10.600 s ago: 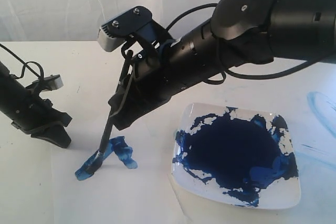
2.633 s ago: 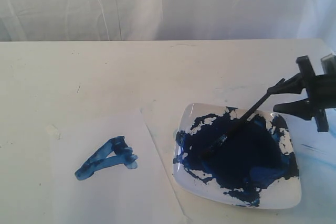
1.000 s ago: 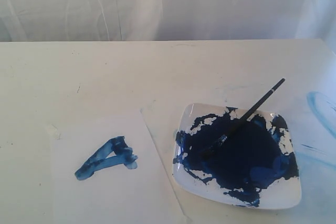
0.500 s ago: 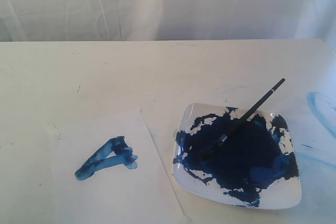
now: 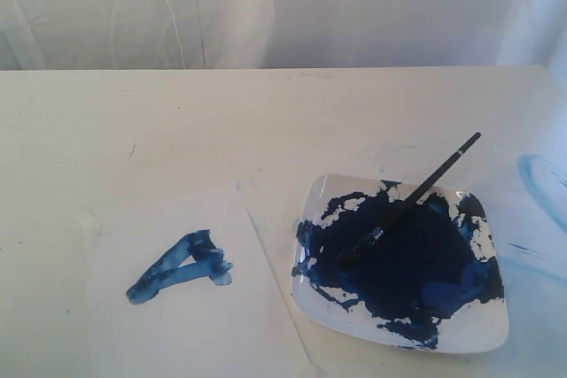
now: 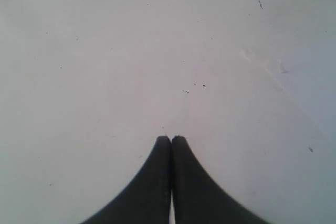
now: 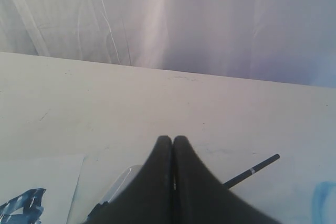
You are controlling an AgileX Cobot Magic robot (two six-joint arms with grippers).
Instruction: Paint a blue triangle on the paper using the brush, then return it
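The blue triangle [image 5: 180,267] is painted on the paper [image 5: 204,325] at the front left of the table; a corner of it [image 7: 23,205] shows in the right wrist view. The brush [image 5: 409,201] lies slanted across the white plate [image 5: 483,329], bristles in the navy paint pool [image 5: 399,258], handle end [image 7: 254,170] sticking out over the far rim. Neither arm appears in the exterior view. My left gripper [image 6: 171,138] is shut and empty over bare table. My right gripper [image 7: 173,138] is shut and empty, with the plate rim [image 7: 118,184] and brush handle behind it.
A pale light-blue curved smear [image 5: 540,185] marks the table at the right edge. A white curtain [image 5: 283,6] hangs behind the table. A paper edge [image 6: 315,103] shows in the left wrist view.
Since 2.6 s ago the right gripper has let go of the brush and left the exterior view; the brush stays on the plate. Nothing has moved in the last second.
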